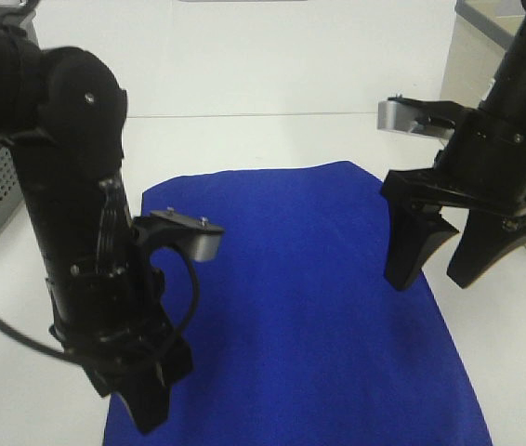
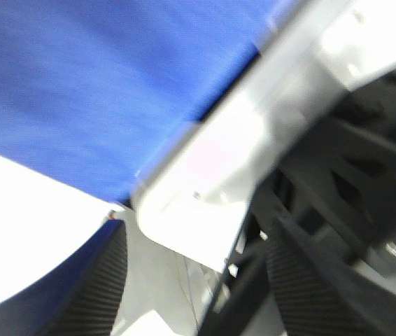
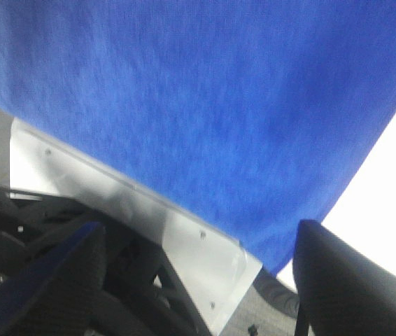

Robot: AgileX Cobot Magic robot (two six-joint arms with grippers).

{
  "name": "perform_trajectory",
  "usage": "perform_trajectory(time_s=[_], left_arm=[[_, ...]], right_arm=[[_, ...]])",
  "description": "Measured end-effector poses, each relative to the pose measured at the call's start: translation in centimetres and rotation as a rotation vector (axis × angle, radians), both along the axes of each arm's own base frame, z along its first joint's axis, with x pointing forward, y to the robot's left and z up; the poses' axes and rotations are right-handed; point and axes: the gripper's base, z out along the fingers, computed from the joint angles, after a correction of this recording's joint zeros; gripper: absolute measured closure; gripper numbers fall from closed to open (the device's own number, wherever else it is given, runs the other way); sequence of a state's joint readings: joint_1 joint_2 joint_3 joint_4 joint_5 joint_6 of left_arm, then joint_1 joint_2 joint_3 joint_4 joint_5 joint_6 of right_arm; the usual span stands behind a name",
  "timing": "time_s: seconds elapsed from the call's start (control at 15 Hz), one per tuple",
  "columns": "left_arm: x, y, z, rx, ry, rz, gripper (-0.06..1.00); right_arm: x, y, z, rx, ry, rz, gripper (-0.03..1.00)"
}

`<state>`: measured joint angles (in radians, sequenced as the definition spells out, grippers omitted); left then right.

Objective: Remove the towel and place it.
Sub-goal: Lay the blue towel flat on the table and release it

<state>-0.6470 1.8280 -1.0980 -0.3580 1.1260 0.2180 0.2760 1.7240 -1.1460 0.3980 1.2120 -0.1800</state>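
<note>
**A:** Where was the towel?

**B:** The towel [image 1: 309, 297] lay spread flat on the table [image 1: 263, 139], between the two arms. Its long axis ran from the far side toward the camera.

**A:** And the grippers?

**B:** The right gripper [image 1: 453, 269] hung over the towel's right edge, jaws spread wide with nothing in them. In its wrist view, that edge ran down between the fingers [image 3: 345, 280]. The left gripper [image 1: 147, 413] stood at the near left edge. Its jaws were apart too, and empty as far as the blurred wrist view showed.

**A:** Which was nearer?

**B:** Each sat at one long edge. The left looked lower, I'd judge, though height was hard to read. Pulling both grippers away from the towel seemed the likely next move.
</note>
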Motion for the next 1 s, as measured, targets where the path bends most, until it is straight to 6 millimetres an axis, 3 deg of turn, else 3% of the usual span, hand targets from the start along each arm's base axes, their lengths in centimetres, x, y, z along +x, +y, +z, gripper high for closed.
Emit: perform_trajectory(time_s=[0.2,0.47,0.53,0.6,0.8,1.0], left_arm=[[4.6,3.7,1.5,-0.016,-0.075,0.155,0.38],[8.6,9.5,2.0,-0.021,-0.158,0.354,0.37],[9.2,10.9,2.0,-0.024,-0.180,0.390,0.34],[10.4,13.4,2.0,-0.027,-0.230,0.467,0.28],[11.8,16.3,2.0,-0.037,-0.334,0.577,0.26],[12.9,17.7,2.1,-0.050,-0.434,0.601,0.26]], right_arm=[[4.0,-0.1,1.0,0.025,-0.076,-0.039,0.24],[8.3,-1.5,1.8,0.035,-0.157,-0.098,0.23],[8.9,-1.6,1.9,0.026,-0.175,-0.099,0.22],[9.8,-1.9,1.8,-0.014,-0.191,-0.106,0.21],[11.7,-2.0,0.5,-0.031,-0.188,-0.105,0.21],[14.9,-2.5,0.0,-0.028,-0.244,-0.116,0.21]])
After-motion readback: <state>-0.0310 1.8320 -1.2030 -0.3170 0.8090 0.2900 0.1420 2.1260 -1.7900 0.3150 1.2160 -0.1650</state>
